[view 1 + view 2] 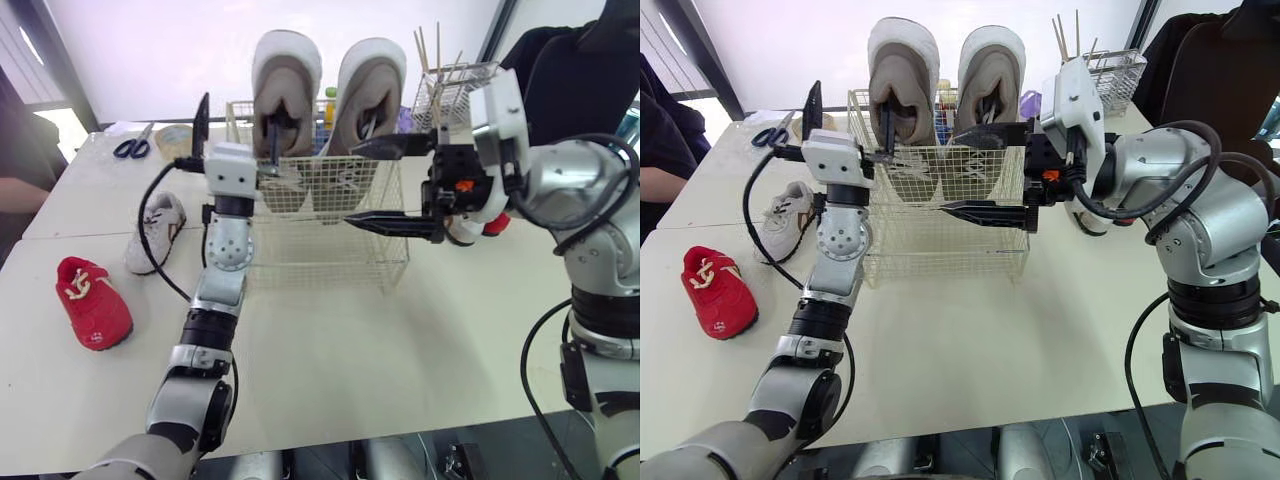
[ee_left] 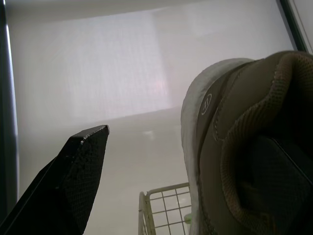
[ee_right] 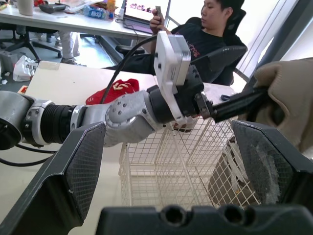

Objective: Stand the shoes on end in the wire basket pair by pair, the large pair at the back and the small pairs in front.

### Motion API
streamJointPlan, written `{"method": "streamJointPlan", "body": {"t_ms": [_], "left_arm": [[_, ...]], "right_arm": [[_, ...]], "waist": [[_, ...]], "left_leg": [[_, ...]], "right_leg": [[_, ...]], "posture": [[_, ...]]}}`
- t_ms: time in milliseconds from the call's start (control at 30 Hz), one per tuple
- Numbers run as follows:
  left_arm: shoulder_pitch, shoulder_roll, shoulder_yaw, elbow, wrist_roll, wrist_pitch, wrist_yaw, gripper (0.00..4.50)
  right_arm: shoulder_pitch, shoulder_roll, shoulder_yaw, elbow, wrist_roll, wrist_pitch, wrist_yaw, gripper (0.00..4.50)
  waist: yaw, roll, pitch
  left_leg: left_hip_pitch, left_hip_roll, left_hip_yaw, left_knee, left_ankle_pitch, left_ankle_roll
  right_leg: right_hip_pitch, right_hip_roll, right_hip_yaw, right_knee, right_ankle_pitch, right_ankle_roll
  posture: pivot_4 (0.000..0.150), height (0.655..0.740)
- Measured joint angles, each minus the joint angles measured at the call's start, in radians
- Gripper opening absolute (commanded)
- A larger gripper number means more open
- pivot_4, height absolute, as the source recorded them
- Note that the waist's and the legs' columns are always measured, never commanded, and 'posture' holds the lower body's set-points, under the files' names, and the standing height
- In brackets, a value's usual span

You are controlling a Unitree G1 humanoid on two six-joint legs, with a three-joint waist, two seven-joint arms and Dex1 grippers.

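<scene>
White worktop [image 1: 400,350] carries the wire basket [image 1: 330,250], large pair [image 1: 285,65] upright inside. Left gripper [image 1: 237,115] is spread wide, one finger tucked into that pair; right gripper [image 1: 372,185] is spread wide, empty.

scissors [image 1: 132,148] on white table [image 1: 350,350]

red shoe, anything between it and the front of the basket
The left arm rises at the basket's left front corner, on the red shoe's side. The right gripper, fingers open, seems to hang just before the front wall. Nothing shows inside the basket's front part.
</scene>
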Motion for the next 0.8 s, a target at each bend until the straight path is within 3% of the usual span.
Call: {"method": "streamJointPlan", "body": {"t_ms": [267, 533, 667, 800], "left_arm": [[0.179, 0.081, 0.035, -0.379, -0.232, 0.281, -0.186, 4.41], [0.302, 0.201, 0.070, -0.628, -0.408, 0.561, -0.335, 4.41], [0.345, 0.367, 0.160, -0.715, -0.591, 0.750, -0.462, 4.41], [0.333, 0.602, 0.347, -0.732, -0.937, 1.018, -0.605, 4.41]], "right_arm": [[-0.003, -0.005, 0.002, 0.012, -0.001, -0.002, 0.013, 4.50], [-0.014, -0.016, 0.007, 0.057, -0.024, -0.027, 0.040, 4.50], [-0.024, -0.041, -0.005, 0.104, -0.046, -0.039, 0.035, 4.50], [-0.027, -0.083, -0.070, 0.170, -0.084, -0.035, -0.044, 4.50]], "waist": [[-0.006, 0.000, 0.000], [-0.004, 0.000, 0.000], [-0.012, -0.002, 0.001], [-0.023, -0.003, 0.002]], "left_leg": [[0.000, 0.000, 0.000, -0.001, 0.000, 0.000], [0.000, -0.001, 0.000, -0.001, 0.000, 0.000], [0.000, -0.001, 0.000, -0.002, 0.000, 0.000], [-0.001, -0.001, -0.001, -0.003, 0.000, -0.001]], "right_leg": [[-0.001, -0.002, 0.001, 0.000, 0.000, 0.000], [0.000, -0.004, 0.000, -0.001, -0.001, -0.001], [-0.001, -0.004, 0.000, -0.001, -0.002, -0.004], [-0.001, -0.005, 0.000, -0.003, -0.003, -0.005]], "posture": [[0.150, 0.7400], [0.150, 0.7400], [0.150, 0.7400], [0.150, 0.7400]]}}
